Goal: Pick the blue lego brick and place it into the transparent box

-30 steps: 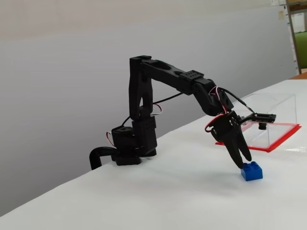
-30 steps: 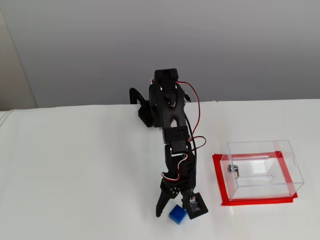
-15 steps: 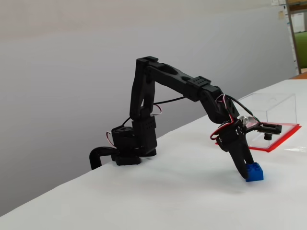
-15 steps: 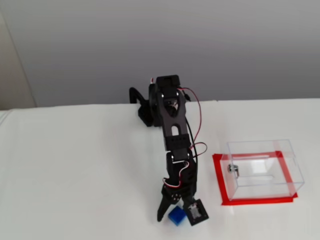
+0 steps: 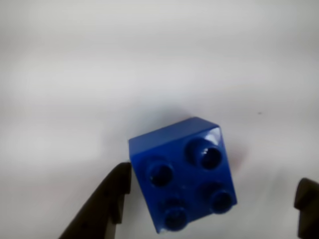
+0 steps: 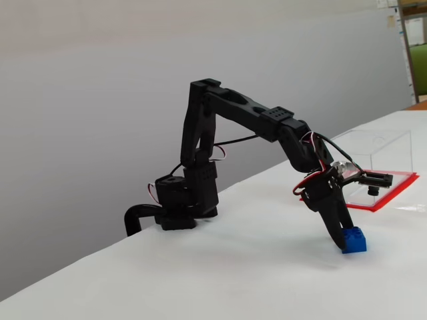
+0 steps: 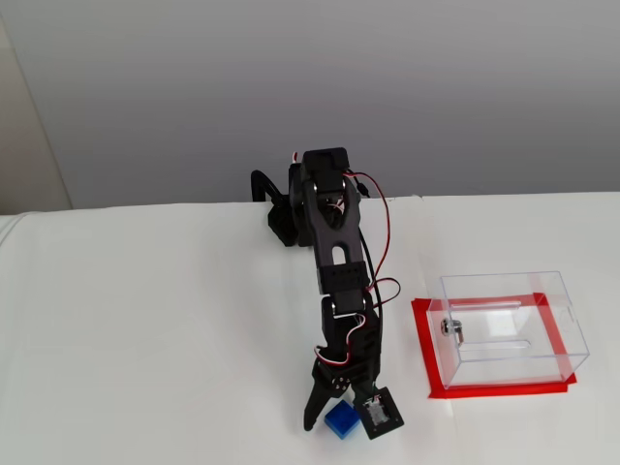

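The blue lego brick [image 5: 182, 174] lies studs-up on the white table, turned at an angle. My gripper [image 5: 213, 180] is open and lowered around it. The left finger [image 5: 102, 206] touches the brick's left corner, and the right finger [image 5: 306, 199] stands well clear of it. In both fixed views the gripper [image 6: 341, 237] [image 7: 342, 411] is down at the table with the brick [image 6: 354, 240] [image 7: 341, 419] between its fingers. The transparent box [image 7: 509, 329] [image 6: 373, 155] stands within a red tape outline [image 7: 494, 391] to the right of the arm, apart from the brick.
A small silver metal fitting [image 7: 450, 327] sits at the box's left wall. The arm's base [image 7: 291, 218] stands at the table's back edge, in front of a grey wall. The picture's bottom edge lies close below the brick in a fixed view [image 7: 194, 455].
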You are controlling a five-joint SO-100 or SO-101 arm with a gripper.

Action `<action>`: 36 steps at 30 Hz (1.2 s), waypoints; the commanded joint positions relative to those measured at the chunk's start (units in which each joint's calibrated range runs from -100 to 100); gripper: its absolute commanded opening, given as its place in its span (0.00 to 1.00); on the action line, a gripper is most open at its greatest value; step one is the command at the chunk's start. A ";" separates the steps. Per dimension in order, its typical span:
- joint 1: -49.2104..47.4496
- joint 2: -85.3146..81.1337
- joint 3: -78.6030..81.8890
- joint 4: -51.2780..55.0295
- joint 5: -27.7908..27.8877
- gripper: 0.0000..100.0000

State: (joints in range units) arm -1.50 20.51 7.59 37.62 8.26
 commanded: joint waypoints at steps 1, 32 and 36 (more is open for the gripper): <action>-0.02 0.07 -3.52 0.24 -0.06 0.36; -0.09 1.94 -5.96 2.07 -0.01 0.22; -0.09 1.94 -5.87 1.89 0.04 0.13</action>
State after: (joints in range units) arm -1.50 22.96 4.85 39.42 8.30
